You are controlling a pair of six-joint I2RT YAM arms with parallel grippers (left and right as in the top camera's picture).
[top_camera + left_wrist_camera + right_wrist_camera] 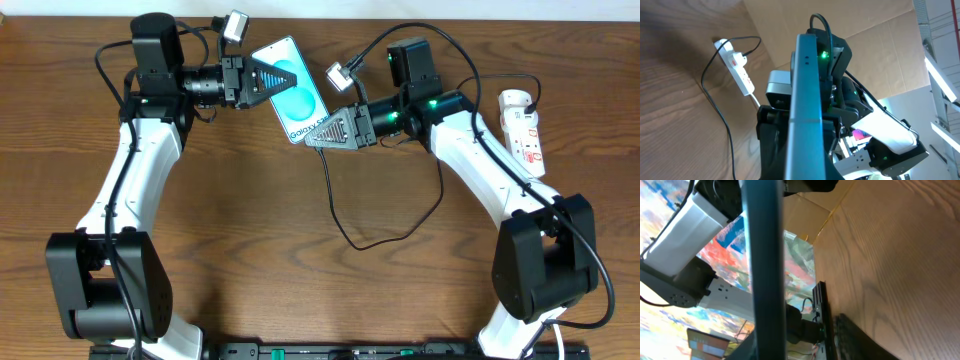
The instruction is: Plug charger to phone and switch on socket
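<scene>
Nearest on the surface (pixel 250 230), the charger (pixel 360 247) lies in a slack loop and rises toward the phone (pixel 300 105). The phone is held clear of the surface, its long axis running diagonally from far-left to near-right. Its near end points straight at the right pincer (pixel 318 138), which sits at that end; I cannot tell whether that pincer is spread or pinching, nor whether the plug tip is seated. At the middle the left pincer (pixel 285 80) is pressed together on the phone, while the socket (pixel 524 125) lies well apart to the right, so the right arm is judged the nearer for the switch.
</scene>
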